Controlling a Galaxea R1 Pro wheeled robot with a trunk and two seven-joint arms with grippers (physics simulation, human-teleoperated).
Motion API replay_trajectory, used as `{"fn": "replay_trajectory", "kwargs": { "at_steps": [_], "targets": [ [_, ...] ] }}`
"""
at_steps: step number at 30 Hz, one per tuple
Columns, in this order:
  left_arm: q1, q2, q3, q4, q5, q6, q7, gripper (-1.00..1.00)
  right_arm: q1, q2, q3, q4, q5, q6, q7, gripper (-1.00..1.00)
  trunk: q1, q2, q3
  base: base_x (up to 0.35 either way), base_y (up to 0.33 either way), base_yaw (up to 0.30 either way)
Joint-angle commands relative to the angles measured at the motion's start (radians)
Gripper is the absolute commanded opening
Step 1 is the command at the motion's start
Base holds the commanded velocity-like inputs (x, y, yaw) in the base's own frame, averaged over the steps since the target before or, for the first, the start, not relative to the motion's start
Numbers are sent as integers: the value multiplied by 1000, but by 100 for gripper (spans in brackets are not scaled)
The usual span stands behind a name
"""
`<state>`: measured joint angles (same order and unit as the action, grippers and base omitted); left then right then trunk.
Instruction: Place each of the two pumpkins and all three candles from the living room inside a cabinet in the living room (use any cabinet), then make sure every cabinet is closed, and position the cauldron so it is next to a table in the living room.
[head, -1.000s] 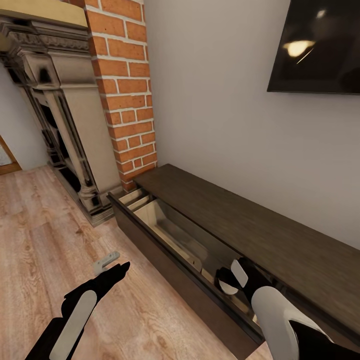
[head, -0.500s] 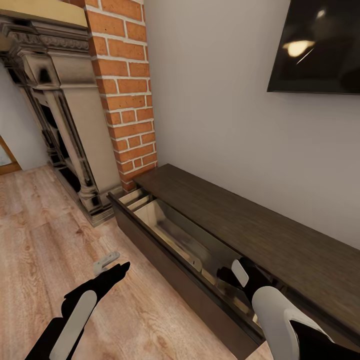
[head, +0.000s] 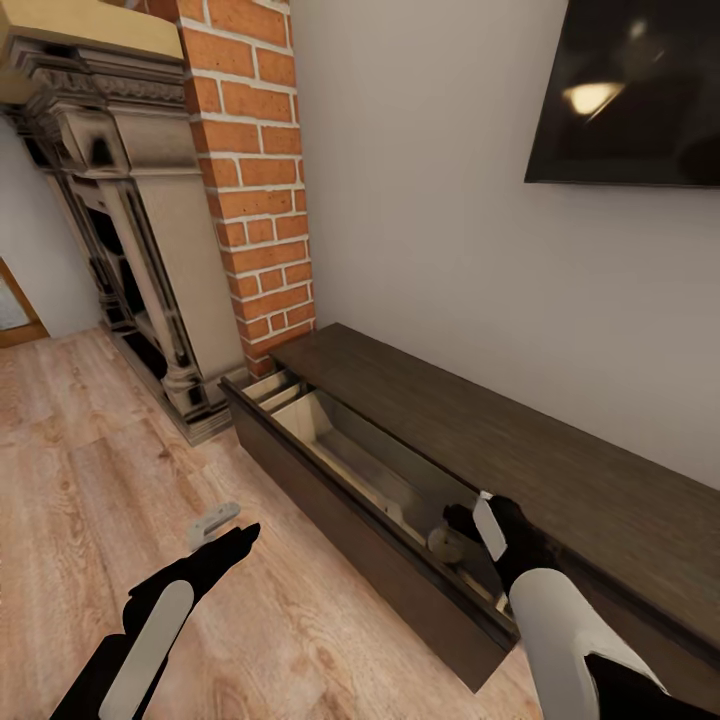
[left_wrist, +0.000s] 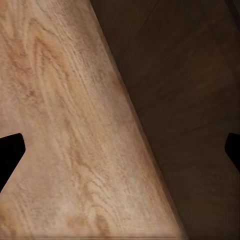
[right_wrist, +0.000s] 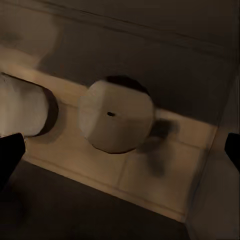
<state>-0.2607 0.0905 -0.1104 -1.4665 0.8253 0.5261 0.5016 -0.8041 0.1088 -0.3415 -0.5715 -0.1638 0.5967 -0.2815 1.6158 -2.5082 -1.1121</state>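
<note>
Now my right gripper (head: 462, 520) angled down over the open cabinet (head: 420, 560) drawer, fingers spread, candle (right_wrist: 116, 116) lying below, left gripper (head: 215, 525) parted above floor (head: 90, 480).

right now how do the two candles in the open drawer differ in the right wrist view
The middle candle shows whole, its top with a small dark wick hole facing the camera; the other candle is cut off by the picture's edge and shows no hole. The middle one looks duller tan, the other paler. Both are squat, rounded, resting on the light-wood drawer floor.
</note>
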Motion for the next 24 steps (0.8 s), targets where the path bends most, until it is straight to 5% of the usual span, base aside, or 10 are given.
{"fn": "replay_trajectory", "kwargs": {
  "at_steps": [1, 8, 13, 22, 24],
  "targets": [
    [0, 0, 0, 0, 0, 0, 0, 100, 4, 0, 1, -35, 0, 11, 5, 100, 0, 0, 0, -22, 0, 0],
    [0, 0, 0, 0, 0, 0, 0, 100, 72, -2, 25, -270, 2, 94, 173, 100, 0, 0, 0, -5, 0, 0],
    [0, 0, 0, 1, 0, 0, 0, 100, 154, -1, 118, -445, 2, 152, 187, 100, 0, 0, 0, 0, 0, 0],
    [0, -1, -20, 9, 0, -5, -5, 100, 392, -11, 257, -989, 1, 173, 202, 100, 0, 0, 0, -22, -4, 0],
    [0, -1, -27, 9, 1, -10, -5, 100, 412, -15, 274, -1043, 4, 285, 239, 100, 0, 0, 0, -311, -11, 0]
  ]
}}
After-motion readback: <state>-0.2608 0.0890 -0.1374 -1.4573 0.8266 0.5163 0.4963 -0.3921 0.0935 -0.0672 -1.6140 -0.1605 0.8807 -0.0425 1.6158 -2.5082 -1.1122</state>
